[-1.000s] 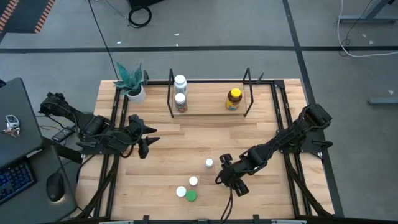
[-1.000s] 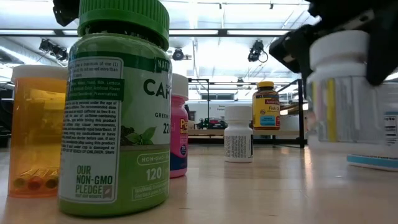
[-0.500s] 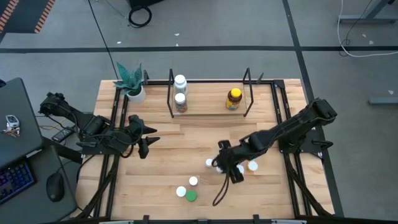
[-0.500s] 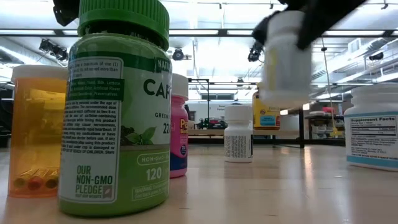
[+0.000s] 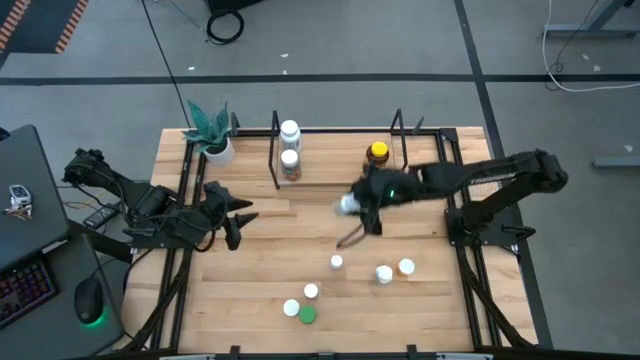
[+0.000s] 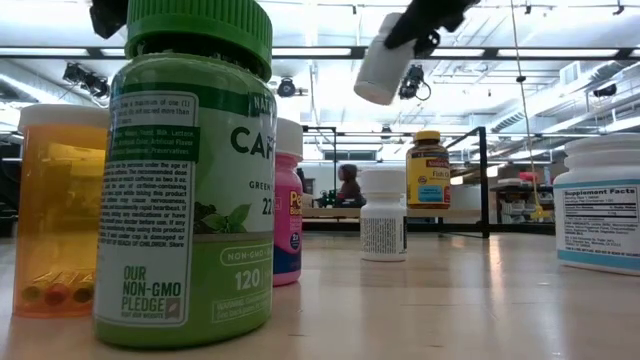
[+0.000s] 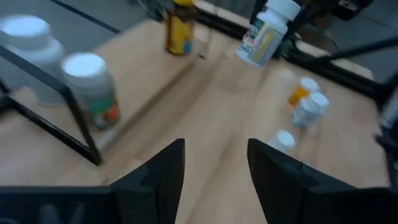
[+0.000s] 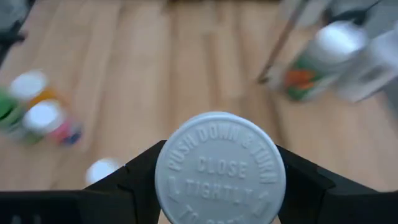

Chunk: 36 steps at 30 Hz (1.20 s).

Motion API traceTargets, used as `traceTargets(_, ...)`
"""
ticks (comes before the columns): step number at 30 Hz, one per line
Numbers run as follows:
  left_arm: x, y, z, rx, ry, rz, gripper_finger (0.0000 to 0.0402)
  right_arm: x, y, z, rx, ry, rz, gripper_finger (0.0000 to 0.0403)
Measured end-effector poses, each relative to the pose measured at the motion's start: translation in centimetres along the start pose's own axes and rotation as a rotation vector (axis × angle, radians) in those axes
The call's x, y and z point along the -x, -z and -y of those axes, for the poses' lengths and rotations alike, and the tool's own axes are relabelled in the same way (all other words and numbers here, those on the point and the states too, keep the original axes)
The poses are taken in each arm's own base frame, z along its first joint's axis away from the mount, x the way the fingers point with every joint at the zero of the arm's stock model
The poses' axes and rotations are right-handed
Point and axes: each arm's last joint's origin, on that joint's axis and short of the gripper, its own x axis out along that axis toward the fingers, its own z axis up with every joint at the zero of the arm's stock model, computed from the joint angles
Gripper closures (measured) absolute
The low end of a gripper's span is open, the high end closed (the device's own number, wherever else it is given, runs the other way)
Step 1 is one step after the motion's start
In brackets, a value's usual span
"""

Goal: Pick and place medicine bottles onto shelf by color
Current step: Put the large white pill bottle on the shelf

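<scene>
White plastic is what the right gripper (image 5: 358, 204) has pinched between its fingers: a white-capped bottle (image 5: 346, 204), carried tilted in the air above the middle of the bench (image 5: 260, 260), just in front of the shelf (image 5: 335, 180). In the right wrist view the cap (image 8: 217, 168) faces the camera squarely, the dark fingers pressed against it on both sides, so the bottle's long axis runs out along the gripper's own line.

The relation that matters is bottle to shelf. The shelf runs along the far edge of the bench, and two white-capped bottles (image 5: 290, 131) stand at its left end, one behind the other, while an amber bottle with a yellow cap (image 5: 377, 155) stands at its right end. The held bottle hangs between those two groups, nearer the amber one (so its likely spot, by the other white caps, lies to the gripper's left and a little farther back). It would probably need to be brought upright before it is set down.

The left gripper (image 7: 214, 163) waits near the left edge, fingers spread and holding nothing. Six bottles sit toward the near edge, a green-capped one (image 5: 307, 314) among them.
</scene>
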Motion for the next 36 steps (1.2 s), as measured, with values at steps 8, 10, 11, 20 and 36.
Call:
traceTargets(8, -0.4, -0.8, -0.7, 0.034, -0.158, 0.142, 0.0219, 1.7, -2.5, 6.5, -0.049, 0.181, 0.168, 0.0161)
traceTargets(10, -0.6, -1.0, -0.9, 0.042, -0.176, 0.146, 0.0219, 2.1, -3.2, 8.3, -0.066, 0.228, 0.16, 0.0161)
traceTargets(11, -0.7, -1.1, -1.0, 0.047, -0.185, 0.149, 0.0219, 2.3, -3.6, 9.1, -0.076, 0.251, 0.16, 0.0161)
traceTargets(20, -1.3, -1.6, -1.8, 0.071, -0.248, 0.162, 0.0225, 3.1, -4.1, 17.3, -0.194, 0.406, 0.1, 0.0161)
traceTargets(36, -1.4, -1.6, -2.0, 0.077, -0.247, 0.154, 0.0228, -1.1, 1.9, 26.8, -0.44, 0.432, -0.269, 0.0162)
